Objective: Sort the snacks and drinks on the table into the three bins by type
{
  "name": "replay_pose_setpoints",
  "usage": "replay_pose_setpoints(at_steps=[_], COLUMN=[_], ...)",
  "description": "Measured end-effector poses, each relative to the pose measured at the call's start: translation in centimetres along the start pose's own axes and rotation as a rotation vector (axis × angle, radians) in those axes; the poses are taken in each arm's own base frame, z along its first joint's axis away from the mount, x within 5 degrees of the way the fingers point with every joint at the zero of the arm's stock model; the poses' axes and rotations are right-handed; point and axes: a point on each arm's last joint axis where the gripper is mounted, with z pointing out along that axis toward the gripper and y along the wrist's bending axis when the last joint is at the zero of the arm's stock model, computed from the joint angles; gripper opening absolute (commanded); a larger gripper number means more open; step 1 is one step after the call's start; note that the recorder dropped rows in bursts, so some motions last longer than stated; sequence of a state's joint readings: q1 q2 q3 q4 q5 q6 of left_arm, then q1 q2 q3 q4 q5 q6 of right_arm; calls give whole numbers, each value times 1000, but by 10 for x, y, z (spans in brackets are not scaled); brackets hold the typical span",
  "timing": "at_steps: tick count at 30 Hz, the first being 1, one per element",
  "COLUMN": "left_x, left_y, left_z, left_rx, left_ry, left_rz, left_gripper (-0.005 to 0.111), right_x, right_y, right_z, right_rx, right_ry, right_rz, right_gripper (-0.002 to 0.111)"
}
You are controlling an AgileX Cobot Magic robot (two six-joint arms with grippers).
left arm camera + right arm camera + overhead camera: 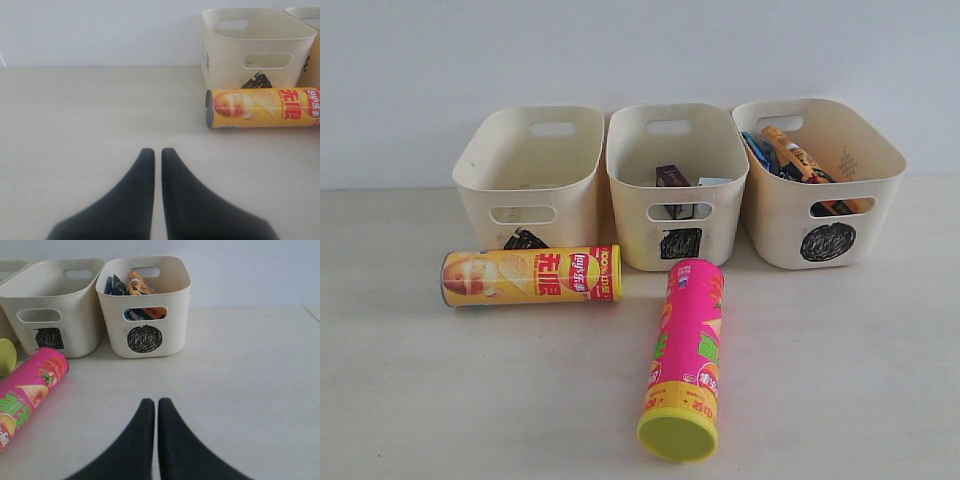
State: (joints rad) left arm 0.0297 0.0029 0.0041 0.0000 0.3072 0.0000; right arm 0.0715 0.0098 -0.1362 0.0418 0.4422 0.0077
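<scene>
A pale beige table (pixel 410 400) runs back to a plain white wall. The left gripper (pixel 155 150) hovers over bare tabletop, its two dark fingers drawn together with only a sliver between them, gripping nothing. Ahead of it and off to one side, the yellow chip tube (pixel 265 107) lies flat against the triangle bin (pixel 225 75). The right gripper (pixel 152 401) is likewise nearly closed and empty. The pink chip tube (pixel 27 385) lies on its side ahead of it. Beyond stand the square bin (pixel 75 305), holding a dark purple carton (pixel 672 177), and the circle bin (pixel 175 315), stuffed with snack bags (pixel 137 285).
</scene>
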Motion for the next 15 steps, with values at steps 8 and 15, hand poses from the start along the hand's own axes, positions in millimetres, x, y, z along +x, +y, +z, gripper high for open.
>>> replay_pose_setpoints(at_steps=[8, 15], left_x=[0, 0], left_y=[0, 0], left_z=[0, 0], left_rx=[0, 0], left_ry=[0, 0], left_rz=[0, 0], left_gripper=[4, 4], right_x=[11, 27], right_y=[-1, -2], right_z=[6, 14], right_rx=[2, 4], right_ry=[-15, -16], right_rz=[-17, -28], right_gripper=[0, 0])
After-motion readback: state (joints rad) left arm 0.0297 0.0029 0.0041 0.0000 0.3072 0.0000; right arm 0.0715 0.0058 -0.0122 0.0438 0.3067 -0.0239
